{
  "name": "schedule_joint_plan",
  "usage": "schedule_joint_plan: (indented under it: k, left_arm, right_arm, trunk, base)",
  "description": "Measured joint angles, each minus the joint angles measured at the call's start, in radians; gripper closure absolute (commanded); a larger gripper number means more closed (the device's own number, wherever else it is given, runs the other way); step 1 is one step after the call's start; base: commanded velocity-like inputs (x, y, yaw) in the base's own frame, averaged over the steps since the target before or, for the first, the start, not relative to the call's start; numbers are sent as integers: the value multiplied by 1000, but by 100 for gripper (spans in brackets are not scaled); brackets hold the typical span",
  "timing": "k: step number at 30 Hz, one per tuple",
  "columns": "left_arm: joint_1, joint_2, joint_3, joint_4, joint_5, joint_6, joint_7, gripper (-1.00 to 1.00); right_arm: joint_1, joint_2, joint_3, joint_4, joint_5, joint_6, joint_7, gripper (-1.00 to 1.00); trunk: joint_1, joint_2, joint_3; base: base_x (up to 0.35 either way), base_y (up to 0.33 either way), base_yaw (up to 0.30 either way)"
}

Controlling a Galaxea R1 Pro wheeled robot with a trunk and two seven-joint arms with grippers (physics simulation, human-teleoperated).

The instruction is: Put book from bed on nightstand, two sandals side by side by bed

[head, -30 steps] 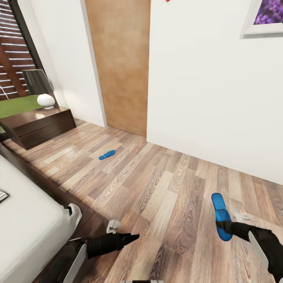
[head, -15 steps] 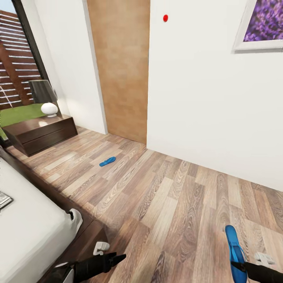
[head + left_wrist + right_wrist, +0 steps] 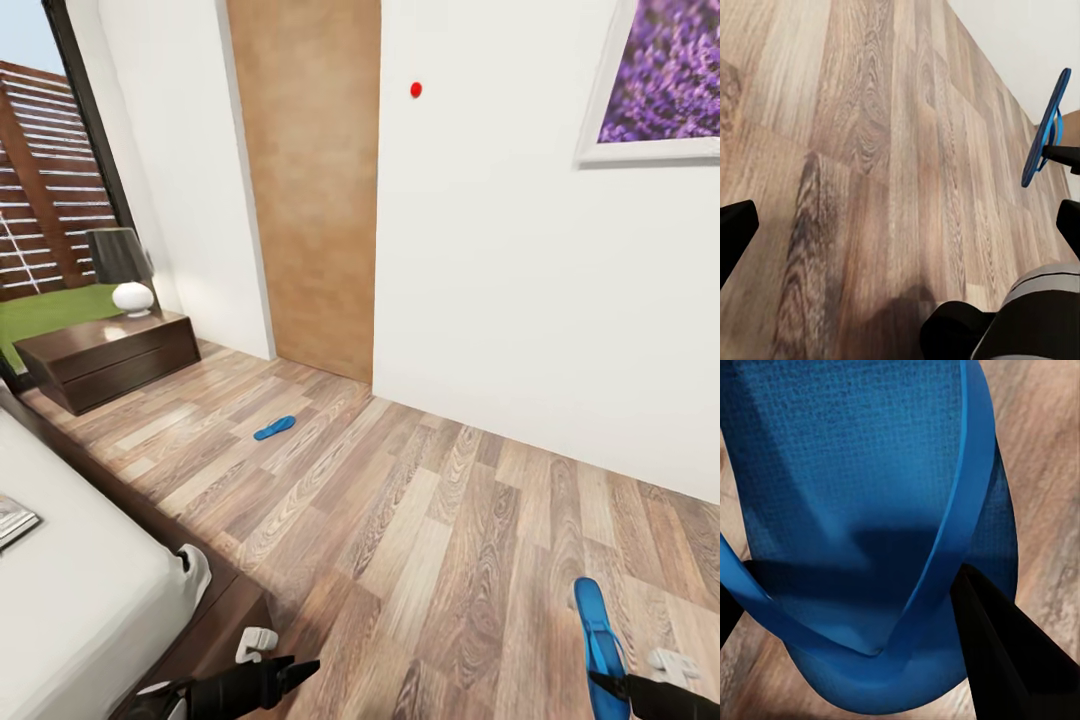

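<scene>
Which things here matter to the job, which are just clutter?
Job:
bright blue flip-flop held in the right gripper
second blue flip-flop on the plank floor
dark brown two-drawer nightstand
pale-mattress bed
thin book at the bed's edge

Clutter:
white-based table lamp
framed lavender picture
tan wood door

A home bedroom: bed (image 3: 90, 600), nightstand (image 3: 110, 357) with lamp (image 3: 122, 268), plank floor (image 3: 420, 520), framed picture (image 3: 660, 85).
</scene>
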Motion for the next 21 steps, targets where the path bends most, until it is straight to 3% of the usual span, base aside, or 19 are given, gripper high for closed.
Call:
schedule_joint_plan:
  k: [21]
  left_arm:
    - [0,0,0,6,0,0,3,-100]
  right_arm:
    - [0,0,2,9,-1,-4,-4,100]
  trunk:
    - [-9,5,81]
  base:
    - [0,0,0]
